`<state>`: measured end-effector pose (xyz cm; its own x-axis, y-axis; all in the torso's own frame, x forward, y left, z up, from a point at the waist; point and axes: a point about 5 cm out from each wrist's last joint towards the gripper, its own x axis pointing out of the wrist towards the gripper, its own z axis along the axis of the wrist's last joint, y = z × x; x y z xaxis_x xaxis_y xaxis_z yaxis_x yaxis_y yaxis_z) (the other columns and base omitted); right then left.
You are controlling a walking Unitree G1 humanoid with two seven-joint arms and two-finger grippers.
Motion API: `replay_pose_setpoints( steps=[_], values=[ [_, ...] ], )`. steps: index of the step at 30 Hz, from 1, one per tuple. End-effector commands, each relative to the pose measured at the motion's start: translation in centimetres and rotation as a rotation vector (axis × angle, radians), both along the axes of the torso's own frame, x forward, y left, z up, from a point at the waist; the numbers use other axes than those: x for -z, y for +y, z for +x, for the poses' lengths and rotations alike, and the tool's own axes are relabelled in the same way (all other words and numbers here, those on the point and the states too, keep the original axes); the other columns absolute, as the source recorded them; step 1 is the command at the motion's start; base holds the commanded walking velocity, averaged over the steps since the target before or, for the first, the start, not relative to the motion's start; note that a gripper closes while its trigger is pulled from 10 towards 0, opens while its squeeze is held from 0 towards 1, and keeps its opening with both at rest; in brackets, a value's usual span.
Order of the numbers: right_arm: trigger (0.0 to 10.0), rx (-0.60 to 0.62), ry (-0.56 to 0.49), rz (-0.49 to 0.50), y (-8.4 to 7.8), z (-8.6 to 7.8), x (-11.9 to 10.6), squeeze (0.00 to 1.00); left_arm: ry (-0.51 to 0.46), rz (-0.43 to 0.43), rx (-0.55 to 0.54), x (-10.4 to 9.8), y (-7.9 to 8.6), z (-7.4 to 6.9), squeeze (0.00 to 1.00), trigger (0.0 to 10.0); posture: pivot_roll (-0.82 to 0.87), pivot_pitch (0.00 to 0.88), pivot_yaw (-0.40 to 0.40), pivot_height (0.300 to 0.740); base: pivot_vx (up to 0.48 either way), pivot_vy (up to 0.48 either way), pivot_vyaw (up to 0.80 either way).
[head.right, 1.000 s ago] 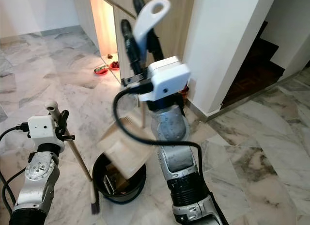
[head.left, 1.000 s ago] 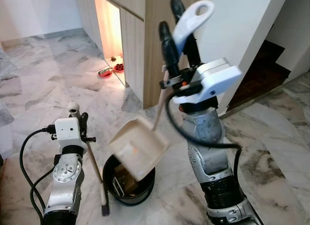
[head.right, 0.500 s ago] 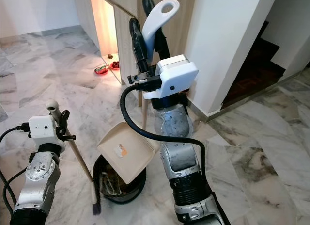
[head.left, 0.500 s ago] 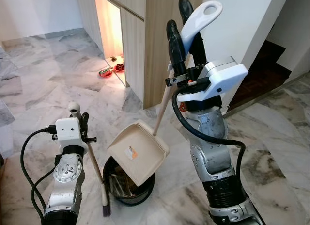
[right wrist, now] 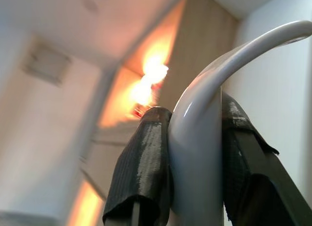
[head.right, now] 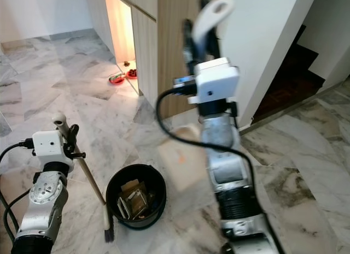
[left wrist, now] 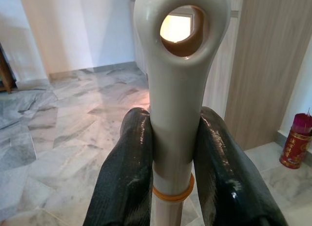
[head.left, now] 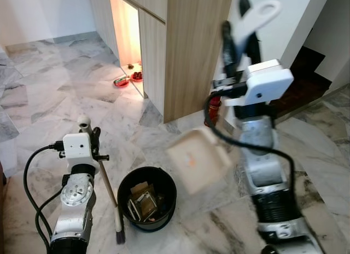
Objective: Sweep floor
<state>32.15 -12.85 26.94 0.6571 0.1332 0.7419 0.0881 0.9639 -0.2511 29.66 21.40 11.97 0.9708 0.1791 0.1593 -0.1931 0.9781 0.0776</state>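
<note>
The right gripper (head.left: 240, 21) is clamped on the white looped handle of a beige plastic long-handled dustpan (head.left: 198, 160), whose long axis runs near upright, loop up and blurred pan hanging low beside the round black bin (head.left: 147, 205). The left gripper (left wrist: 173, 153) pinches a broom (head.left: 107, 189) just under its pale ringed handle top; its wooden stick slants down to dark bristles on the marble floor (head.left: 49, 95) beside the bin. The left wrist view shows a red cylindrical container (left wrist: 296, 147) by the wooden cabinet (head.left: 186, 46); the eye views show paper scraps in the bin.

Motion-blurred dustpan (head.left: 198, 161) and right arm (head.left: 268, 172)
</note>
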Motion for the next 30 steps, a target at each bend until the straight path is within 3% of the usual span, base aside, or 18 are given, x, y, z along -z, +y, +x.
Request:
replay_pose_setpoints(
  steps=[1,2,4,10,11,15,23,30],
  values=[
    [10.0,0.046,-0.025,-0.016,-0.8,0.0,-0.4,0.00,-0.036,0.009,0.015,-0.7,-0.1,0.2,0.00,10.0,0.07,0.000,-0.046,0.740,0.000,0.000,0.00],
    [10.0,0.046,-0.025,-0.016,-0.8,0.0,-0.4,0.00,-0.036,0.009,0.015,-0.7,-0.1,0.2,0.00,10.0,0.07,0.000,-0.046,0.740,0.000,0.000,0.00],
    [10.0,0.138,0.039,-0.006,-2.7,0.5,1.1,0.00,-0.021,0.014,0.012,-0.3,0.2,-0.1,0.00,10.0,0.06,0.000,-0.040,0.740,0.000,0.000,0.00],
    [10.0,0.202,0.146,0.068,-4.4,0.9,3.6,0.00,-0.005,0.016,0.022,0.0,0.3,-0.4,0.00,10.0,0.06,0.000,-0.039,0.740,0.000,0.000,0.00],
    [10.0,0.230,0.195,0.093,-5.0,1.0,5.1,0.00,0.004,0.015,0.022,0.3,0.4,-0.6,0.00,10.0,0.06,0.000,-0.038,0.740,0.000,0.000,0.00],
    [10.0,0.268,0.297,0.093,-5.9,1.1,8.1,0.00,0.021,0.014,0.028,0.8,0.6,-1.2,0.00,10.0,0.06,0.000,-0.037,0.740,0.000,0.000,0.00],
    [10.0,0.307,0.380,0.086,-6.7,0.8,10.8,0.00,0.052,-0.009,0.025,1.7,1.0,-2.0,0.00,10.0,0.05,0.000,-0.033,0.740,0.000,0.000,0.00],
    [10.0,0.354,0.482,0.296,-8.1,0.7,13.3,0.00,0.080,-0.088,0.039,2.8,0.9,-2.7,0.00,10.0,0.06,0.000,-0.036,0.740,0.000,0.000,0.00]
  ],
)
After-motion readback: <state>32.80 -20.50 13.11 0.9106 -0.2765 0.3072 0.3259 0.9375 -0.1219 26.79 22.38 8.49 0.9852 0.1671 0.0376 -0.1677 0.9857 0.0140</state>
